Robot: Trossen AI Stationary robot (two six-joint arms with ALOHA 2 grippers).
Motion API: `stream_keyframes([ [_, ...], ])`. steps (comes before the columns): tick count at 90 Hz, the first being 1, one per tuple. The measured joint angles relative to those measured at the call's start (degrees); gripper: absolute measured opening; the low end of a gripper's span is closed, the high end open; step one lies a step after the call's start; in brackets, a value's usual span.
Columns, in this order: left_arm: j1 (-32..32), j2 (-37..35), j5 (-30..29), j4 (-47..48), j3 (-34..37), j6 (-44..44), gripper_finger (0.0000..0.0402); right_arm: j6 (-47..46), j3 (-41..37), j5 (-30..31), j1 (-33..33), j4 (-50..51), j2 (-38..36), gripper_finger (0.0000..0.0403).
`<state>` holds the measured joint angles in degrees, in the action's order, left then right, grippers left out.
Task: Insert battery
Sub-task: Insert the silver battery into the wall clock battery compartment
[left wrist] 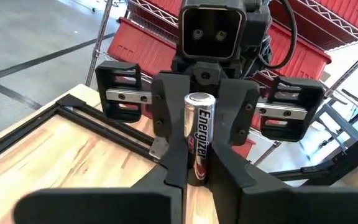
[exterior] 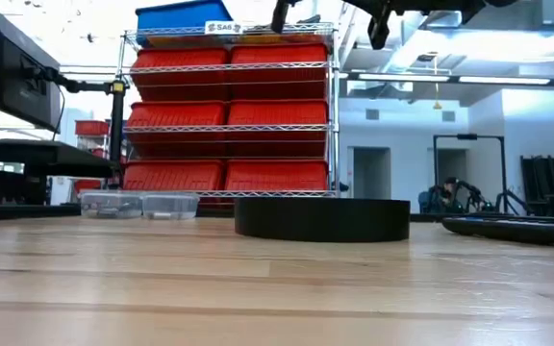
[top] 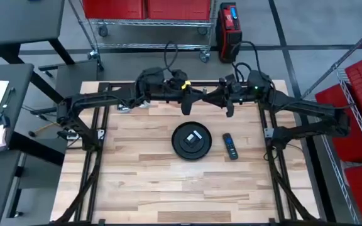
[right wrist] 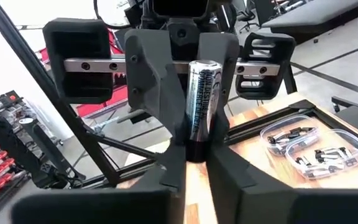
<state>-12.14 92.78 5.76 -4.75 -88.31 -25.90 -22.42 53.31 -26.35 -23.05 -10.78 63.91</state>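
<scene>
Black left end effector [top: 185, 103] hangs above the far part of the wooden surface [top: 137, 188], fingers closed tight on a silver-and-black battery [left wrist: 198, 137] standing upright between them. Facing it from just beside, the right end effector [top: 230, 105] likewise pinches the same battery [right wrist: 201, 106] upright between its closed fingers. Below them on the surface lie a round black disc [top: 191, 139] with a small pale piece on top, and just to its right a dark remote [top: 230, 145].

Bright, even overhead light; blurred foreground wood in low view.
</scene>
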Motion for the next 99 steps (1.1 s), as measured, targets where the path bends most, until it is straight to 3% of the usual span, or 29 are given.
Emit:
stream_keyframes([
  [26,0.0,0.1,0.4,0.0,0.0,0.5,0.0055,0.4,0.0,-0.2,0.0,0.2,0.1,0.0001],
  [56,0.1,0.1,0.5,0.6,0.0,0.5,0.0025,0.4,0.0,-0.5,0.0,0.3,0.1,0.0001],
  [99,0.1,0.1,2.2,2.3,-0.1,1.2,0.0034,0.4,0.0,-0.9,0.0,-1.5,0.2,0.0000],
])
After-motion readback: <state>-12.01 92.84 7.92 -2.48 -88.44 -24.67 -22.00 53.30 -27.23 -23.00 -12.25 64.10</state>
